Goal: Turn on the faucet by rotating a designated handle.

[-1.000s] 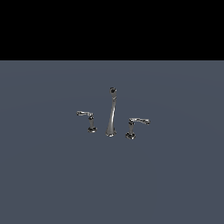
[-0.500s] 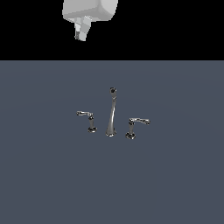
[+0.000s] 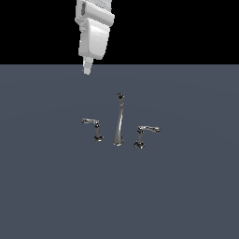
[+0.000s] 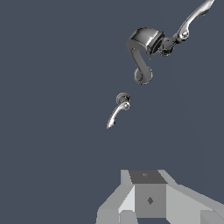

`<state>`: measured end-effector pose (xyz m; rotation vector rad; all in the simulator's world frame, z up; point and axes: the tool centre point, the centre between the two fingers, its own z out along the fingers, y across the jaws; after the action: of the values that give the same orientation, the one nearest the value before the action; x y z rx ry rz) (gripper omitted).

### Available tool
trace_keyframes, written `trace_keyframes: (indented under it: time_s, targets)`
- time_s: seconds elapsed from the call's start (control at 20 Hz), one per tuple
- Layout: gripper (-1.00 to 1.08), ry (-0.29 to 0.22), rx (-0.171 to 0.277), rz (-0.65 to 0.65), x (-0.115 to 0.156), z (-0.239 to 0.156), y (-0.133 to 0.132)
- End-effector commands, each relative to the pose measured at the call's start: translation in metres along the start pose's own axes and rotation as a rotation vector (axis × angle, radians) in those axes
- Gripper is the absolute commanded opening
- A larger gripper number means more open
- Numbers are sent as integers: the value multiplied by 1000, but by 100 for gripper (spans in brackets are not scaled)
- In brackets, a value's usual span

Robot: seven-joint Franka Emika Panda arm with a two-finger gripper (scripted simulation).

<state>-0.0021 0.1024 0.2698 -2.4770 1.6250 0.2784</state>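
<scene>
Hanging high above the grey worktop [image 3: 56,196], the tool [image 3: 87,68] shows only a narrow tip, so I cannot tell whether it is apart or together. Below it and well clear stands the faucet [image 3: 119,121], with the handle [image 3: 93,127] the nearest piece to the tool and the twin lever [image 3: 145,133] beyond the spout. I'd say: descend beside the stubby lever's end, then push sideways. Open worktop surrounds everything; only the spout crowds the far side.

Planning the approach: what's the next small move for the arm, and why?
Probably descend toward the handle, the shorter lever at the exterior view's left. The gripper hangs high above the faucet and touches nothing, already roughly on that handle's side.
</scene>
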Motion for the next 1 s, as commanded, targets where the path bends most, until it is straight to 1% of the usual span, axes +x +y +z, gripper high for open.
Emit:
trace_keyframes:
  time_s: [0.0, 0.45, 0.7, 0.95]
  targets:
    - [-100, 14, -4, 78, 5, 20, -9]
    - [-100, 93, -7, 342, 25, 90, -33]
    - [-100, 150, 5, 475, 37, 127, -43]
    - [-100, 199, 22, 572, 46, 153, -48]
